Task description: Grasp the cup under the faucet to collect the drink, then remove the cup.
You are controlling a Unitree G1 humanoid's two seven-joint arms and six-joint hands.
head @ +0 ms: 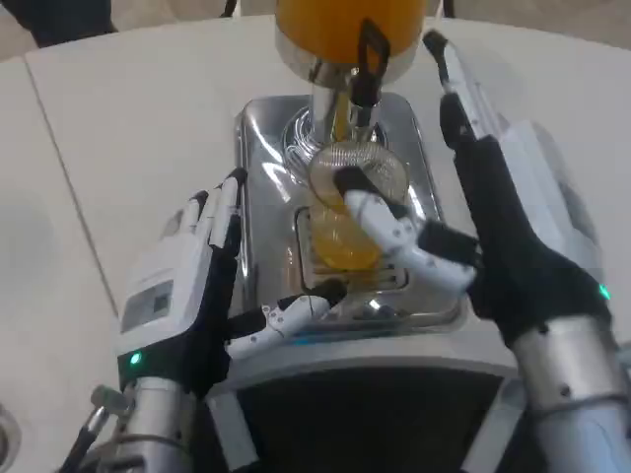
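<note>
The right robot hand (473,212) reaches in with its thumb above the cup (347,212), which stands on the tray (264,148) under the faucet (357,84). The left robot hand (202,271) waits beside the tray, fingers extended, empty.

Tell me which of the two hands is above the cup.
The right hand: its thumb is above the cup of orange drink under the faucet. The left hand stands open beside the steel base, touching no cup.
</note>
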